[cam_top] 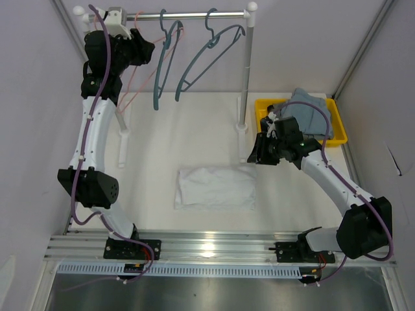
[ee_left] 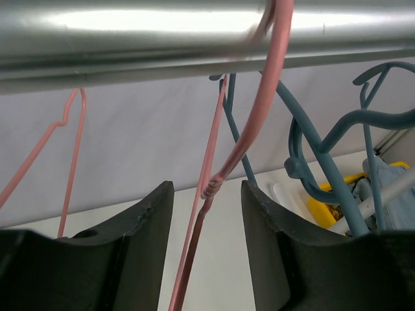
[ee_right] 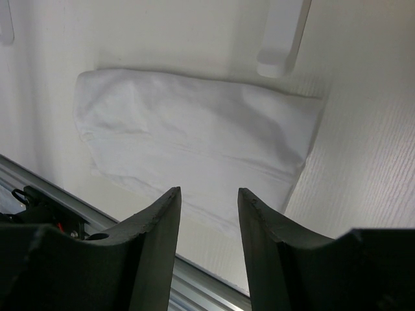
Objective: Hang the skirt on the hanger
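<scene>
the left gripper (ee_left: 206,197) is up at the rail (ee_left: 162,32), at about 11 o'clock in the top view, its jaws moderately apart and straddling the twisted neck of the pink hanger (ee_left: 264,97). the wire sits in the gap and neither pad looks to be touching it, so nothing is held there yet. two blue hangers (cam_top: 194,65) hang just off at its 3 o'clock on the same rail. the right gripper (ee_right: 209,201) hovers low over the table (cam_top: 162,129), jaws also part-way open and empty, aimed down at the skirt (ee_right: 194,129). the skirt lies flat and folded near the table's front middle, with the gripper at its 1 o'clock and the rack's foot (ee_right: 279,65) just past its far edge. a yellow bin (cam_top: 338,126) holding grey cloth (cam_top: 308,107) sits at 2 o'clock, out of play. i'd say the step is getting hold of the hanger. to do it well, the left jaws should close square on the neck just under the hook, where the twist gives bite, then lift up before pulling away so the hook clears the rail without dragging the blue ones. the right arm is best kept off the skirt until the hanger is down.
</scene>
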### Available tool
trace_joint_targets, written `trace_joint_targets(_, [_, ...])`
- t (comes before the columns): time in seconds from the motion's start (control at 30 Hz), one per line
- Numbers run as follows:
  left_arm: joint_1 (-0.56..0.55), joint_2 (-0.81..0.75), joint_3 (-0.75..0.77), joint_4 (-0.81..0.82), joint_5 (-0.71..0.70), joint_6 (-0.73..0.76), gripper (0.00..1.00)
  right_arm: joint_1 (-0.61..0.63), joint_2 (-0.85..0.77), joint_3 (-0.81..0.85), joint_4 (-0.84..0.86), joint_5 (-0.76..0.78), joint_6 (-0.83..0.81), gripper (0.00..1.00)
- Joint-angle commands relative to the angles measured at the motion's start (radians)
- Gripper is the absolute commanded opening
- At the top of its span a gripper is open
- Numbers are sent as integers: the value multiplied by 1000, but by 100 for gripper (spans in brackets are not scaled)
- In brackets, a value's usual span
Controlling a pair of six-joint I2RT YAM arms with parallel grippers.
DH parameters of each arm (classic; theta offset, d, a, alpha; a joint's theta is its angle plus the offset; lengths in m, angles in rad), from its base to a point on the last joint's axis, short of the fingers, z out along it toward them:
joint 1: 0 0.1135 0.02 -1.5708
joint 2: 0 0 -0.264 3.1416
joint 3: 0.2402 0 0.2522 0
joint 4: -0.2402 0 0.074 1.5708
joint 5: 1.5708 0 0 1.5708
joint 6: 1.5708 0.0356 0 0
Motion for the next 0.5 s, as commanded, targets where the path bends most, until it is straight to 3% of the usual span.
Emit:
trace_joint_targets(0.0, [10,-25,2,79,17,-1,50,-4,11,20,35,-8,-20,46])
trace_joint_targets(0.47, [10,-4,48,64,34,-5,18,-6,16,20,40,-18,-23,38])
